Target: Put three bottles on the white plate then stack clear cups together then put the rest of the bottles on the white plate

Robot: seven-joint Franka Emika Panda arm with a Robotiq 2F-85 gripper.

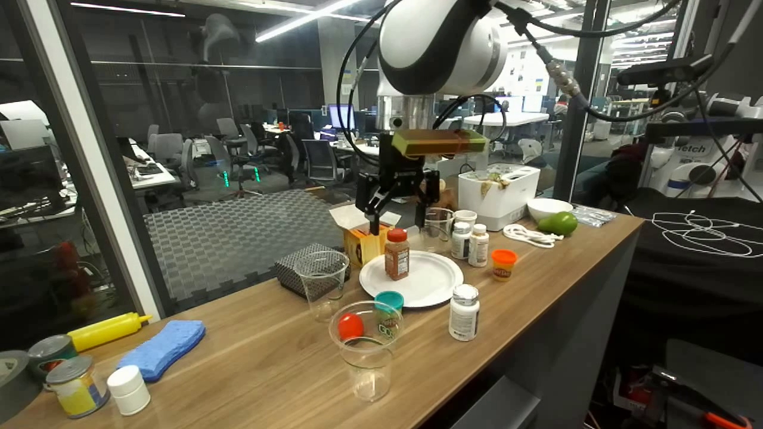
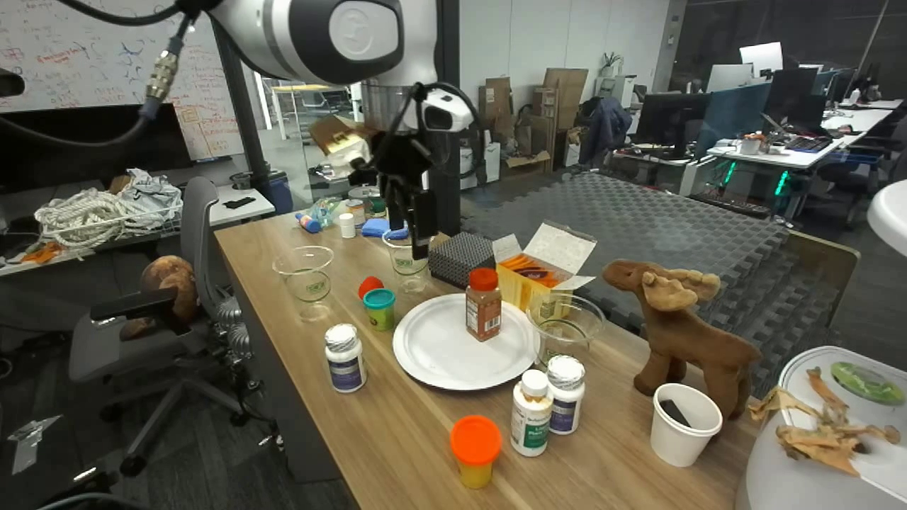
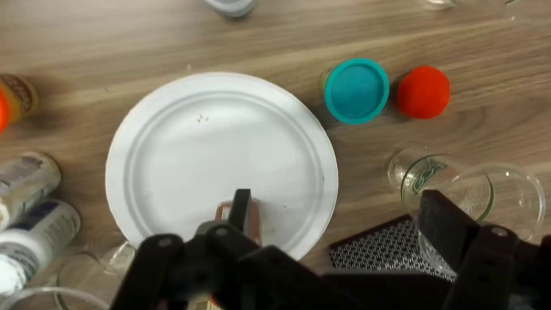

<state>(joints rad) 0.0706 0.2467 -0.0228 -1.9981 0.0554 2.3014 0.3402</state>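
Note:
The white plate (image 1: 435, 286) (image 2: 432, 354) (image 3: 224, 142) bears one red-capped spice bottle (image 1: 397, 262) (image 2: 484, 315), standing upright. A white capped bottle (image 1: 464, 316) (image 2: 346, 365) stands near the table's front edge. Two more whitish bottles (image 1: 478, 250) (image 2: 531, 421) stand close together beside the plate. Squat tubs, orange-lidded (image 1: 503, 268) (image 2: 475, 453) and teal-lidded (image 2: 380, 312) (image 3: 356, 91), stand apart. Three clear cups stand separately: front (image 1: 371, 375) (image 2: 310, 287), beside the black box (image 1: 322, 289) (image 2: 409, 269), and behind the plate (image 1: 438, 225) (image 2: 567, 329). My gripper (image 1: 397, 227) (image 3: 335, 196) is open and empty, above the plate's far side.
A red ball (image 1: 350, 326) (image 3: 423, 92) sits beside the teal-lidded tub. A black patterned box (image 2: 464, 258) and an open yellow box (image 2: 535, 276) stand behind the plate. A toy moose (image 2: 680, 333), paper cup (image 2: 684, 425) and white tub (image 1: 501, 193) stand at one end; a blue sponge (image 1: 164, 345) lies at the other.

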